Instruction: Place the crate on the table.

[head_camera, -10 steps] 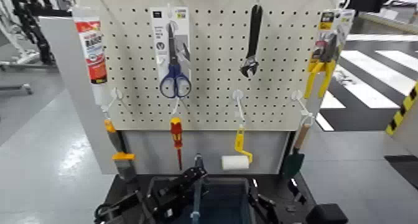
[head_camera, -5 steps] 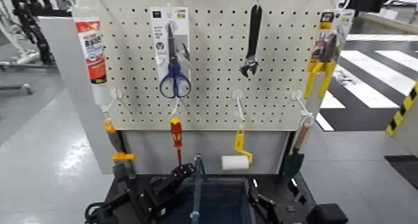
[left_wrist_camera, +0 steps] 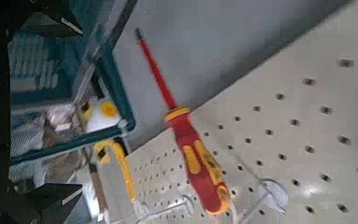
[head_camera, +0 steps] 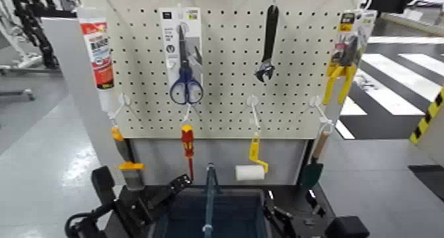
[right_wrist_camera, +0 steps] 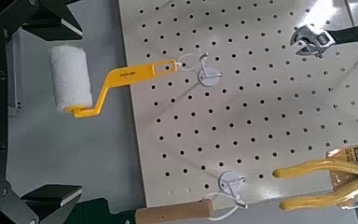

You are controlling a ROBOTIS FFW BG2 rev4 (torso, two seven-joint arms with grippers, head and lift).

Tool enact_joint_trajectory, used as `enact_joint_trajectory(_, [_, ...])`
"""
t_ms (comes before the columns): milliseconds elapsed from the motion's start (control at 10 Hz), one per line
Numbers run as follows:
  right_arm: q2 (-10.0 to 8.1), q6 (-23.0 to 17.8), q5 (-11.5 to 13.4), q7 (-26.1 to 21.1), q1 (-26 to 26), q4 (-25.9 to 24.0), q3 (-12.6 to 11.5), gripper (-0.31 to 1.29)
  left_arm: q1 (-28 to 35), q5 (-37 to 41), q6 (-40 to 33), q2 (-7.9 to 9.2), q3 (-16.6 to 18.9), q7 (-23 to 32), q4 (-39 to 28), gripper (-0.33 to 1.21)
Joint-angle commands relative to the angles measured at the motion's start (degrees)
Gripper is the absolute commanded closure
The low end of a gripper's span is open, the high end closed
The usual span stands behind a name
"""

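The crate (head_camera: 218, 214) sits on the table (head_camera: 300, 211) between both grippers, left gripper (head_camera: 173, 186) beside its rim; both are open and empty.

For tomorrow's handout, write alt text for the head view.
A dark blue-grey crate with a thin blue handle sits low in view on the black table. Behind it, a beige pegboard holds scissors, a wrench and a screwdriver.

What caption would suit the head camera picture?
Crate on the black table, grippers at either side, below a pegboard of hanging tools.
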Motion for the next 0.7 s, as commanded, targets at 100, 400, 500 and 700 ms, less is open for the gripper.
enact_joint_trajectory(100, [-0.06,0.03,0.0,0.0,0.0,-0.06,-0.09,0.14,3.08,-17.26,-7.38,-1.22,2.14,-0.04,-6.23,0.12])
enact_joint_trajectory(400, [0.03,0.03,0.0,0.0,0.18,-0.24,-0.26,0.14,7.91,-38.7,-18.72,-4.56,2.5,1.45,-10.36,0.12])
enact_joint_trajectory(500, [0.03,0.03,0.0,0.0,0.27,-0.32,-0.26,0.14,9.05,-44.42,-21.97,-5.53,2.67,1.36,-10.89,0.12])
enact_joint_trajectory(700, [0.11,0.03,0.0,0.0,0.35,-0.41,-0.26,0.14,10.72,-50.83,-27.77,-5.35,1.53,2.24,-10.72,0.12])
